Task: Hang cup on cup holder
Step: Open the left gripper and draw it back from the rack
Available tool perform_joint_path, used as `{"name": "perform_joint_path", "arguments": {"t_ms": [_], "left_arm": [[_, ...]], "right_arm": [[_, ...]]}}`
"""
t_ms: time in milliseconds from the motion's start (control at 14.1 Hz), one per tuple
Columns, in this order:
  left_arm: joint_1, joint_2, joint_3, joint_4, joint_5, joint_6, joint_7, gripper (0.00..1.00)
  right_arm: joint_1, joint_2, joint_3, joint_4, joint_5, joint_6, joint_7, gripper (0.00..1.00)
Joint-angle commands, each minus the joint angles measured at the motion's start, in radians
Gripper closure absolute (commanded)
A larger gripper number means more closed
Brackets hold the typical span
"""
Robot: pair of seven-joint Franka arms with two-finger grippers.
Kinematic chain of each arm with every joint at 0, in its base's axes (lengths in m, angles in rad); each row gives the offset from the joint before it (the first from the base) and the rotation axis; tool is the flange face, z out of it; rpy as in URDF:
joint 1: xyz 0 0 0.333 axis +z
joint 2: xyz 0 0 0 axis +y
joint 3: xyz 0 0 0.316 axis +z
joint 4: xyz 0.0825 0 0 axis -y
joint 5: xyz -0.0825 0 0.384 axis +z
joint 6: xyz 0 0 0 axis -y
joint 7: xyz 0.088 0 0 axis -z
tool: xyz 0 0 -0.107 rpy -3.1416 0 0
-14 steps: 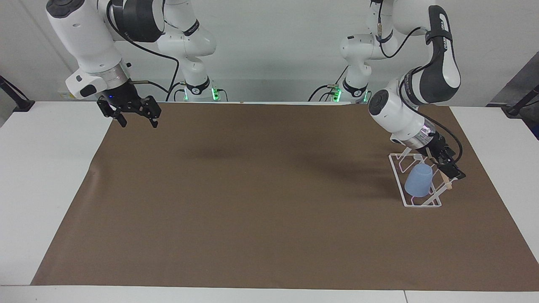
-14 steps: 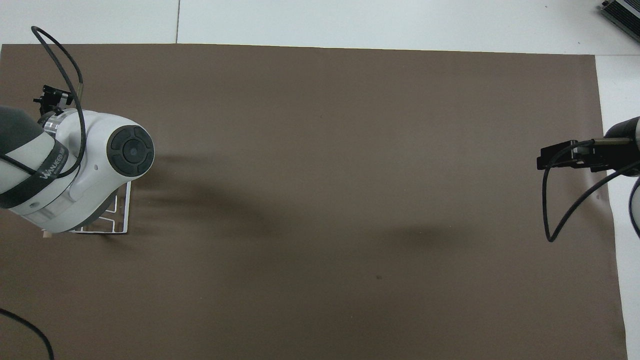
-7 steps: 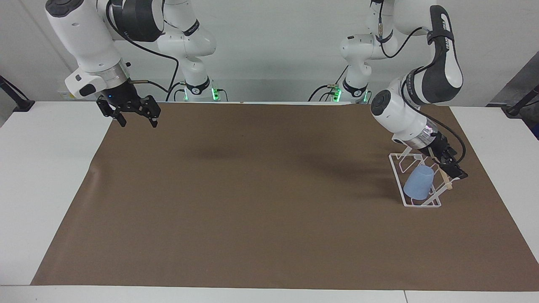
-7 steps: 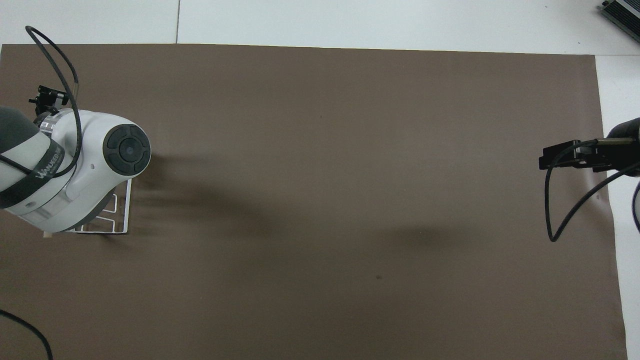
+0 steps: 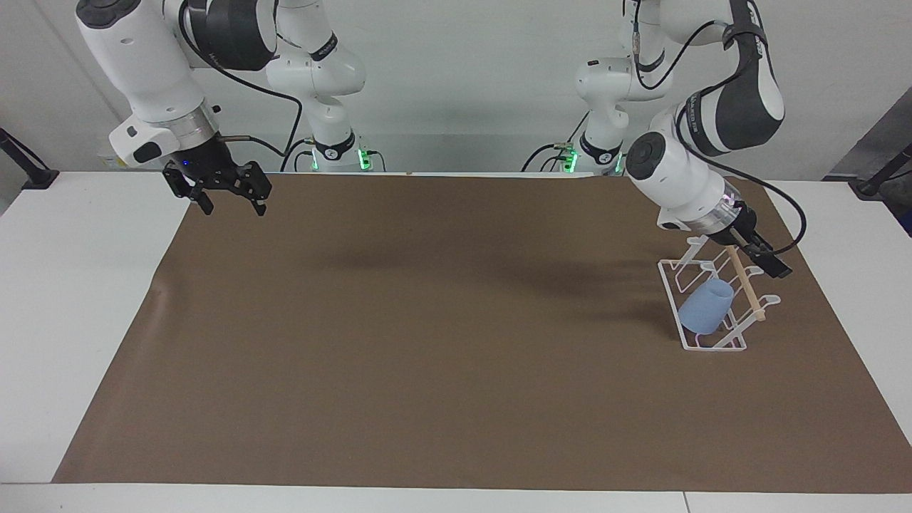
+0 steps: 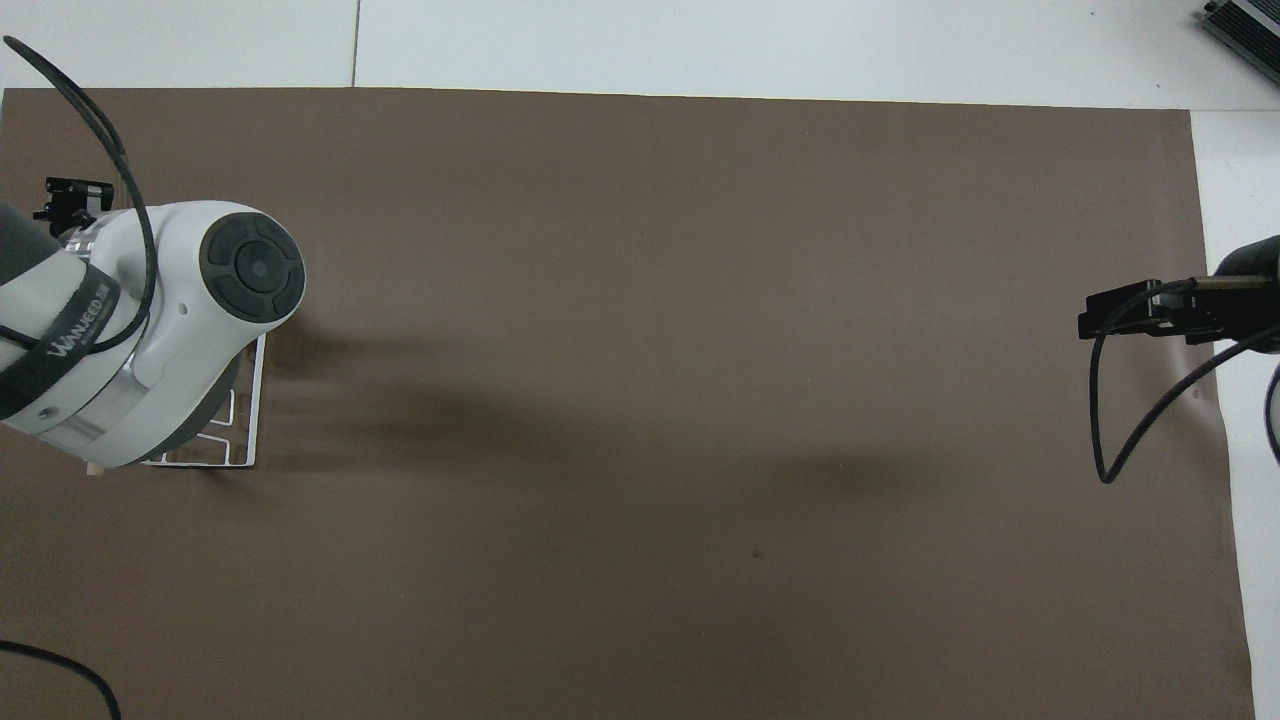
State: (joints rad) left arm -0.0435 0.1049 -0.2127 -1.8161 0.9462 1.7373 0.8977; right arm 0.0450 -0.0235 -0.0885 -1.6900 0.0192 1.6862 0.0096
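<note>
Cup (image 5: 705, 306) hung on rack (image 5: 712, 345); left gripper (image 5: 768, 265) released above rack, right gripper (image 5: 226, 191) released, waiting well apart from rack. Clean upward retreat advised.

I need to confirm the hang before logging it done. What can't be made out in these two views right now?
- Overhead view: the cup is fully hidden under the left arm's wrist; only a corner of the cup holder shows.
- Facing view: the cup sits on the cup holder, but the prong inside it is covered by the cup's own wall.
- Overhead view: the left gripper and the right gripper show too little of their fingers.
</note>
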Motion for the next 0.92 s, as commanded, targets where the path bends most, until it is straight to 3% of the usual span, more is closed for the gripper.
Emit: {"name": "perform_joint_path", "arguments": {"t_ms": [0, 142, 638, 851], "left_arm": [[0.005, -0.024, 0.013, 0.078, -0.210, -0.057, -0.028, 0.00], [0.049, -0.076, 0.018, 0.078, -0.398, -0.079, -0.133, 0.00], [0.096, -0.157, 0.022, 0.084, -0.786, -0.240, -0.641, 0.00], [0.096, -0.165, 0.024, 0.089, -0.820, -0.231, -0.674, 0.00]], "right_arm": [[-0.013, -0.021, 0.004, -0.017, 0.019, -0.010, -0.020, 0.00], [-0.013, -0.021, 0.004, -0.017, 0.019, -0.010, -0.020, 0.00], [-0.013, -0.021, 0.004, -0.017, 0.019, -0.010, -0.020, 0.00], [-0.013, -0.021, 0.004, -0.017, 0.021, -0.010, -0.020, 0.00]]}}
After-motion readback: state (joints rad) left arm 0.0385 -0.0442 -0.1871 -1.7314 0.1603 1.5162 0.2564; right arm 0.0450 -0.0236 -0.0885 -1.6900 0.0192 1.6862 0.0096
